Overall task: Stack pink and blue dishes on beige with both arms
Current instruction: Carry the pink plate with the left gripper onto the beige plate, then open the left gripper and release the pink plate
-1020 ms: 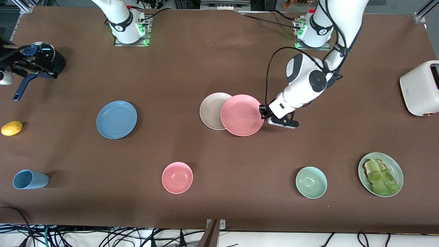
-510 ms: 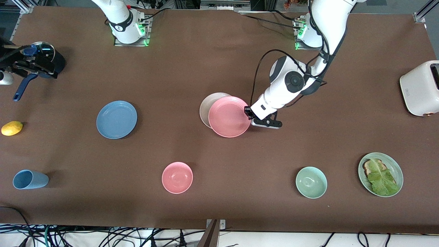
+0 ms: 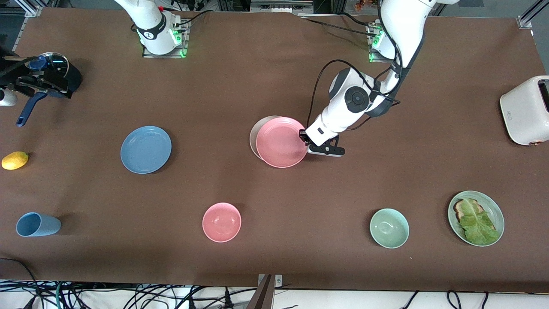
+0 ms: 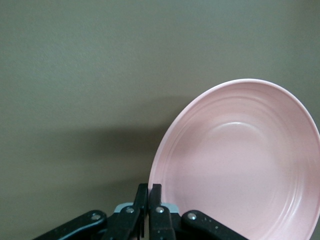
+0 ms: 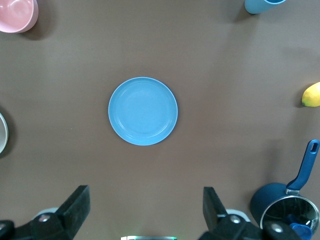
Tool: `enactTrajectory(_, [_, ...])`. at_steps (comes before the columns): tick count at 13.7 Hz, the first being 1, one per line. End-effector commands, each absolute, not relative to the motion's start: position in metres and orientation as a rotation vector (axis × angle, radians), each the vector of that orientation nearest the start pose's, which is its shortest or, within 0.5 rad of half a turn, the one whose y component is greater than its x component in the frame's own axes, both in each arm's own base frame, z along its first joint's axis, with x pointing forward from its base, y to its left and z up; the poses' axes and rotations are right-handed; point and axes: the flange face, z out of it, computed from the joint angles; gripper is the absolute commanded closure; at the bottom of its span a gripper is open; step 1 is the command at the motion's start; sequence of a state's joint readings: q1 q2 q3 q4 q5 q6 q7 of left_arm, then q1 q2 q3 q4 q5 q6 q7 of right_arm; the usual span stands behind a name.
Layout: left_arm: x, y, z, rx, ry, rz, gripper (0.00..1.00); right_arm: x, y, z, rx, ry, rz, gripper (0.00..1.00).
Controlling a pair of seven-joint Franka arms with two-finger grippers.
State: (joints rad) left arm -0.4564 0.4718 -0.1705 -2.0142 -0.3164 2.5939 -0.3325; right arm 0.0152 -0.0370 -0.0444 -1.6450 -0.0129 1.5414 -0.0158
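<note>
My left gripper (image 3: 303, 136) is shut on the rim of the pink plate (image 3: 281, 142), on the edge toward the left arm's end of the table. The left wrist view shows its jaws (image 4: 149, 192) pinching the rim, with the pink plate (image 4: 240, 165) tilted. The pink plate covers nearly all of the beige plate (image 3: 252, 137), of which only a thin crescent shows. The blue plate (image 3: 146, 149) lies flat toward the right arm's end of the table. My right gripper (image 5: 145, 192) hangs open high over the table by the blue pot, at the left edge of the front view.
Near the front edge stand a blue cup (image 3: 37, 224), a pink bowl (image 3: 221, 222), a green bowl (image 3: 389, 228) and a green plate (image 3: 497, 210) with toast and lettuce. A lemon (image 3: 15, 160) and a blue pot (image 3: 47, 77) sit at the right arm's end, a white toaster (image 3: 525, 110) at the left arm's end.
My left gripper has carried the pink plate toward the right arm's end, so it now covers far more of the beige plate. The blue plate has not moved.
</note>
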Motion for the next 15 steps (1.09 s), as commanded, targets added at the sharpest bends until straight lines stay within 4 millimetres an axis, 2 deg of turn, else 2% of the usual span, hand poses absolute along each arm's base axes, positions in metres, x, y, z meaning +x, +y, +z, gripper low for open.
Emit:
enactTrajectory(1, [0.493,-0.361,0.224,-3.396,0.001,-0.009,1.0,0.538,-0.019,0.612,-3.139,0.034,0.108,0.0])
enactTrajectory(7, [0.486,-0.361,0.217,-3.389,-0.004,0.002,0.99,0.538,-0.022,0.611,-3.137,0.031,0.111,0.0])
enactTrajectory(10, [0.488,-0.359,0.218,-3.387,-0.011,-0.003,0.73,0.537,-0.023,0.611,-3.137,0.031,0.113,0.0])
enactTrajectory(11, [0.488,-0.359,0.218,-3.387,-0.011,-0.003,0.37,0.537,-0.023,0.611,-3.137,0.031,0.116,0.0])
enactTrajectory(12, [0.488,-0.358,0.218,-3.387,-0.015,-0.004,0.13,0.537,-0.023,0.611,-3.136,0.034,0.118,0.0])
enactTrajectory(14, [0.494,-0.353,0.223,-3.388,-0.029,-0.026,0.11,0.538,-0.022,0.605,-3.136,0.043,0.132,0.0])
enactTrajectory(15, [0.499,-0.347,0.229,-3.387,-0.044,-0.041,0.07,0.542,-0.02,0.596,-3.137,0.041,0.164,0.0])
